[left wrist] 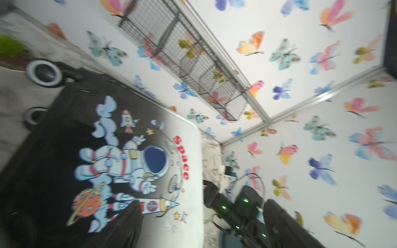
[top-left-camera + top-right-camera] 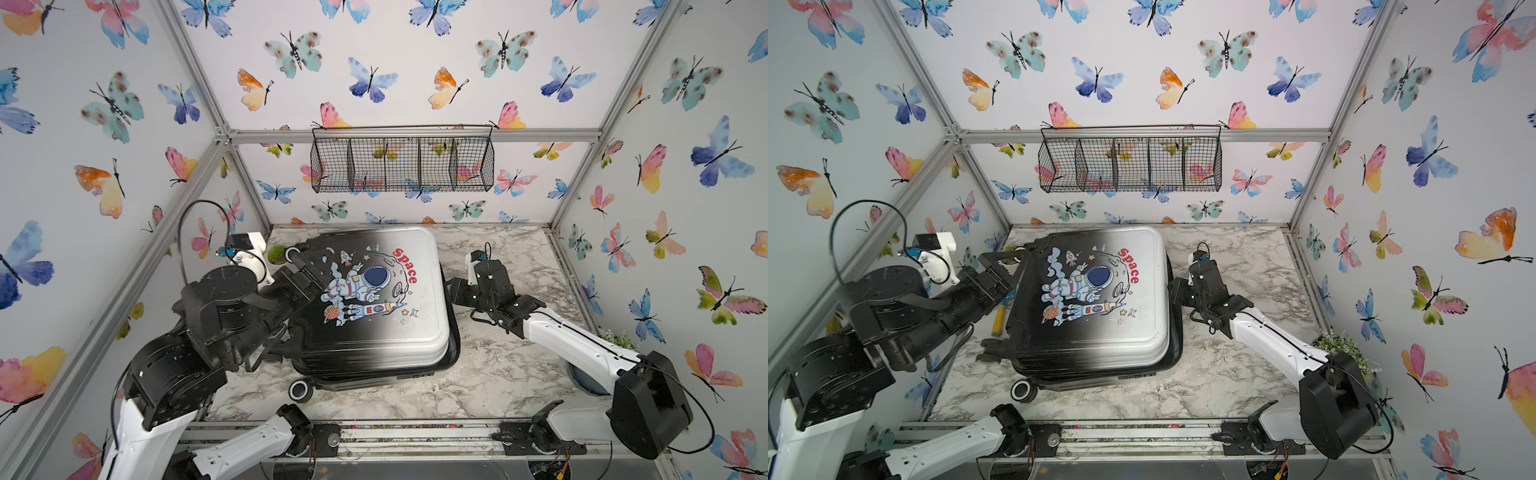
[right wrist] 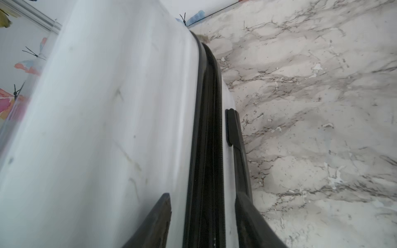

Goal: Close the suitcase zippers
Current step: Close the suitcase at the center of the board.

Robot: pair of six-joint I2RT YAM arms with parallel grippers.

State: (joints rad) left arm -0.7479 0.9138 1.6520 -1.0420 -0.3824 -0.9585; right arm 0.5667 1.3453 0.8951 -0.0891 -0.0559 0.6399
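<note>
The suitcase lies flat in the middle of the marble desk with its printed shell up, so the astronaut and the red word "Space" face upward. Its black end, with the wheels, points toward the left arm. Its silver-white end points toward the right arm. At the near right corner, in both top views, a black rim shows below the upper shell.

The left gripper is over the black end, near the far wheel. The left wrist view is blurred, but its fingers are clearly spread wide, with nothing held between them. In a top view the left arm covers a part of the black end.

The right gripper is at the silver-white side. In the right wrist view its fingers stand apart, one on each side of the zippers, the black track along the rim. I cannot tell if they touch the shell. A black handle piece sits just beside the track.

A small green plant stands close to the far wheel. A yellow-handled tool lies on the desk just beside the black end, below the left arm. A flowering plant stands at the right edge of the desk, behind the right arm. A wire basket hangs on the back wall.
</note>
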